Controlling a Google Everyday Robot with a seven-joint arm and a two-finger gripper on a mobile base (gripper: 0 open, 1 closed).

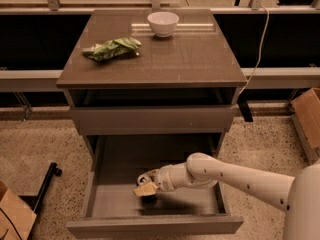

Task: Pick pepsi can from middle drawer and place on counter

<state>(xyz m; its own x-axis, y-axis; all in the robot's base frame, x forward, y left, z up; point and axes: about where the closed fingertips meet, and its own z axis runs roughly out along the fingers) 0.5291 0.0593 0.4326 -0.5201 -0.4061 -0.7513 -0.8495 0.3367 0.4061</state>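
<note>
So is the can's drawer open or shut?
Open: the middle drawer is pulled out, the gripper inside it by the pepsi can.

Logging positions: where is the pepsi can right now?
In the camera view, the pepsi can is in the open middle drawer, mid-floor, right at the end effector.
</note>
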